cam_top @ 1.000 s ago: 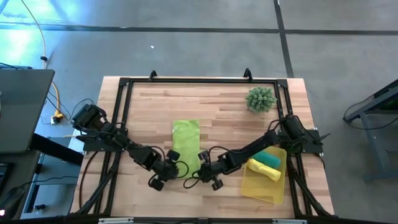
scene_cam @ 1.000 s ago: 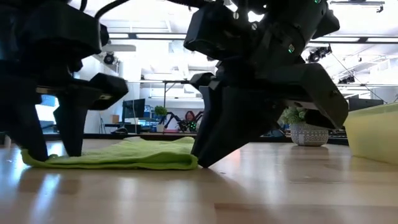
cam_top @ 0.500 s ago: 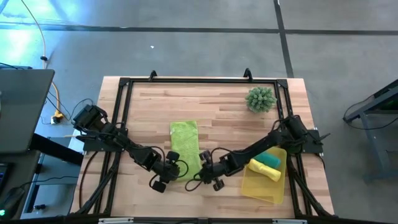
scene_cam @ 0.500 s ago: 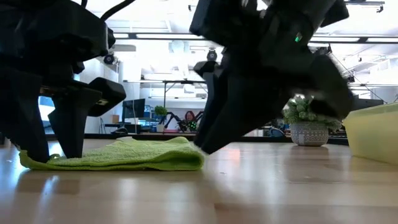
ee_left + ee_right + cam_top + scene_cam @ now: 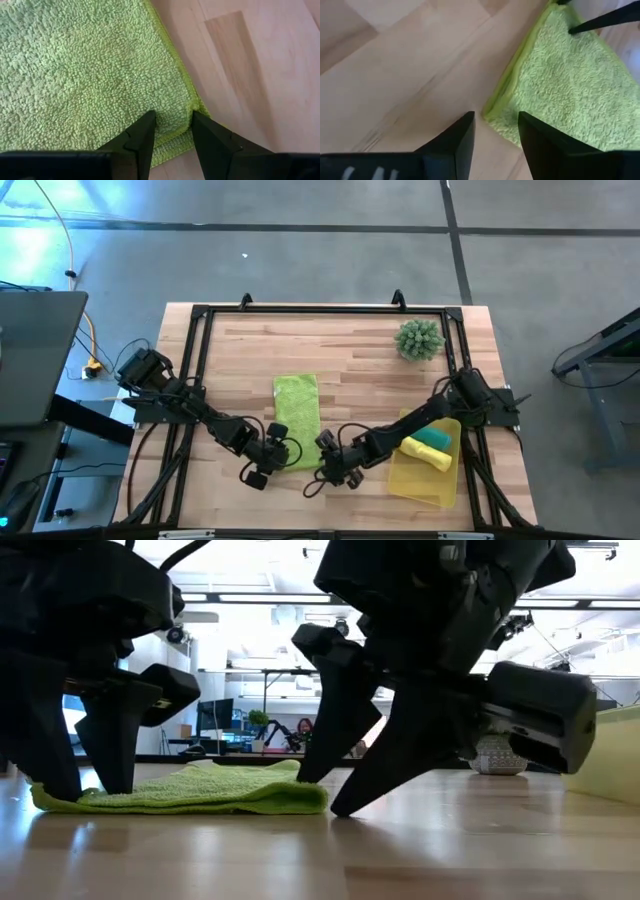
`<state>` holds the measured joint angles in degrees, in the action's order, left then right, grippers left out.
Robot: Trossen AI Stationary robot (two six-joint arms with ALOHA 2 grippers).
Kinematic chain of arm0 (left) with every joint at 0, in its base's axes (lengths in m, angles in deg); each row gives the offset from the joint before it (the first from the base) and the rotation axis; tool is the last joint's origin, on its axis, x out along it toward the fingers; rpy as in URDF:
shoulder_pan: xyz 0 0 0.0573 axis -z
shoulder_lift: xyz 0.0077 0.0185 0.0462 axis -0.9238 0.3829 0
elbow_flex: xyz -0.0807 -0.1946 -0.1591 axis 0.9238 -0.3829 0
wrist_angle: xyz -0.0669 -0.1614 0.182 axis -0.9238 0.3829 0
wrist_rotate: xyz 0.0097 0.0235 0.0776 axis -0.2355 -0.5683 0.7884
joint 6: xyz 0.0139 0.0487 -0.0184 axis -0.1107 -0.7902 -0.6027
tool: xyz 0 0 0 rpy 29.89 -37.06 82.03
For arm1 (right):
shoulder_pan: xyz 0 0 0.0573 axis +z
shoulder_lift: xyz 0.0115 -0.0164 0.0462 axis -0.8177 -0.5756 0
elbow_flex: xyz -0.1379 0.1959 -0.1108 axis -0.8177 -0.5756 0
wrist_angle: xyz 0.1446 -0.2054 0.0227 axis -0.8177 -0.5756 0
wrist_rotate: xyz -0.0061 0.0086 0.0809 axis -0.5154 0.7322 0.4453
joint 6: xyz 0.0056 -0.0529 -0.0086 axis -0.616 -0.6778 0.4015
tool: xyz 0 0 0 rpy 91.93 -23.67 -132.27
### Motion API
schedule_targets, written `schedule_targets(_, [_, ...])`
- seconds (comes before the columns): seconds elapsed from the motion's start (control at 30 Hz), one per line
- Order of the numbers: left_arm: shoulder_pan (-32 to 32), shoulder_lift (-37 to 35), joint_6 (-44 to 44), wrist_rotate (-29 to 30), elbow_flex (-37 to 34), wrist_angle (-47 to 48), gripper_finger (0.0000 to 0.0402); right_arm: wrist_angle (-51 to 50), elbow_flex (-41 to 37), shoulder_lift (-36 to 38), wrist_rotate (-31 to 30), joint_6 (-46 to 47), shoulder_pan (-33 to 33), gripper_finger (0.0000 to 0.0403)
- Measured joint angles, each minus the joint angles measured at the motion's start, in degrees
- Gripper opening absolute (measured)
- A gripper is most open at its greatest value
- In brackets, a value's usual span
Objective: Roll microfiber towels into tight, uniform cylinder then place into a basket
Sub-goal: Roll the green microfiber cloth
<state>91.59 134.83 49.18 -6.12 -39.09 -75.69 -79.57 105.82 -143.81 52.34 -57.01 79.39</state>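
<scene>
The lime green towel [image 5: 296, 418] lies flat on the table as a folded strip; it also shows in the low view [image 5: 190, 792]. My left gripper [image 5: 276, 450] is open at the towel's near left corner, fingers pointing down [image 5: 172, 120]. My right gripper [image 5: 325, 466] is open and empty just off the towel's near right corner [image 5: 492, 116], one fingertip down by the table [image 5: 342, 808]. The yellow basket [image 5: 412, 478] at the near right holds the rolled teal towel [image 5: 434, 435] and the rolled yellow towel [image 5: 424, 454]. My left gripper stands with both fingertips [image 5: 149, 119] on the lime green towel's near corner [image 5: 175, 125], coming from above and pointing down. One tip is on the cloth and the other at its side edge [image 5: 196, 111]. The cloth between them lies flat on the table, several layers at the edge.
A spiky green plant in a pot [image 5: 419, 339] stands at the far right. A black frame [image 5: 300, 309] runs round the table's edges. Bare wood lies to the towel's left and beyond its far end.
My right gripper has drawn back from the towel toward the table's near edge and turned, so both fingers now show apart in the low view. The towel's near end has come a little toward the near edge; its far end has shifted slightly left.
</scene>
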Motion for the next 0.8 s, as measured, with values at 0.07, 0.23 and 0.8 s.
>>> schedule_targets(0.07, [0.02,0.00,0.43,-0.09,0.00,-0.02,0.0122,0.72,0.00,-0.09,-0.94,-0.04,-0.13,0.0146])
schedule_targets(0.23, [0.02,0.00,0.12,-0.24,0.00,-0.08,0.0122,2.32,-0.04,-0.57,-1.81,-2.54,-0.66,0.0145])
schedule_targets(0.8, [4.07,0.04,-0.06,4.24,4.78,3.66,0.0122,1.26,-0.07,-0.96,1.63,12.14,-1.06,0.0010])
